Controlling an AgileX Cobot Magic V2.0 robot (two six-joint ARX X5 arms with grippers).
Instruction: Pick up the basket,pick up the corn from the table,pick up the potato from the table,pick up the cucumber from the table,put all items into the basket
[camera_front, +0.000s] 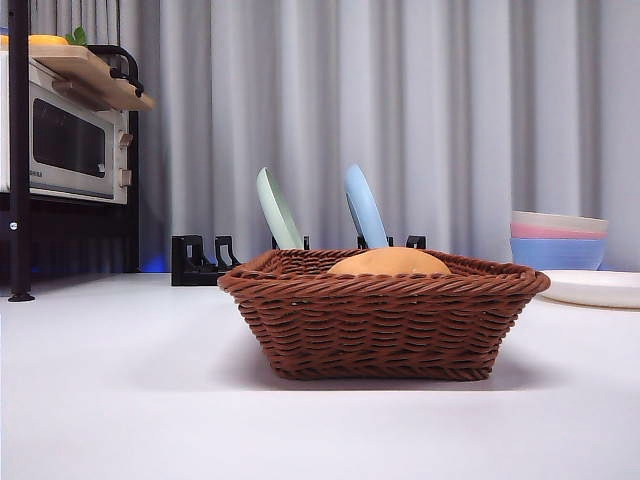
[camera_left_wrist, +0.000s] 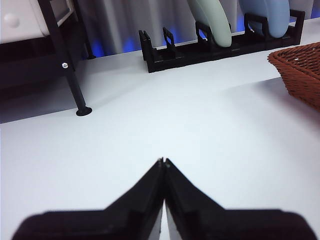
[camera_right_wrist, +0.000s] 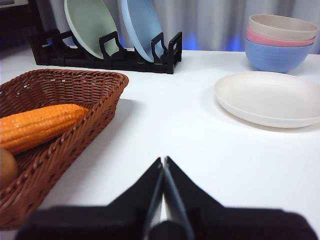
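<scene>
The reddish-brown wicker basket (camera_front: 380, 320) stands on the white table (camera_front: 120, 400) in the middle of the front view. A smooth tan potato (camera_front: 388, 262) rises just above its rim. In the right wrist view the basket (camera_right_wrist: 75, 90) holds the bumpy orange corn (camera_right_wrist: 37, 125), with the potato (camera_right_wrist: 5, 167) beside it at the picture's edge. The cucumber is not in view. My right gripper (camera_right_wrist: 163, 160) is shut and empty over bare table beside the basket. My left gripper (camera_left_wrist: 163, 161) is shut and empty, well away from the basket's corner (camera_left_wrist: 302, 70).
A black dish rack (camera_front: 200, 262) with a green plate (camera_front: 277, 210) and a blue plate (camera_front: 363, 207) stands behind the basket. Stacked bowls (camera_front: 558, 240) and a white plate (camera_front: 595, 288) sit at the right. A microwave (camera_front: 65, 145) on a black shelf stands at the left.
</scene>
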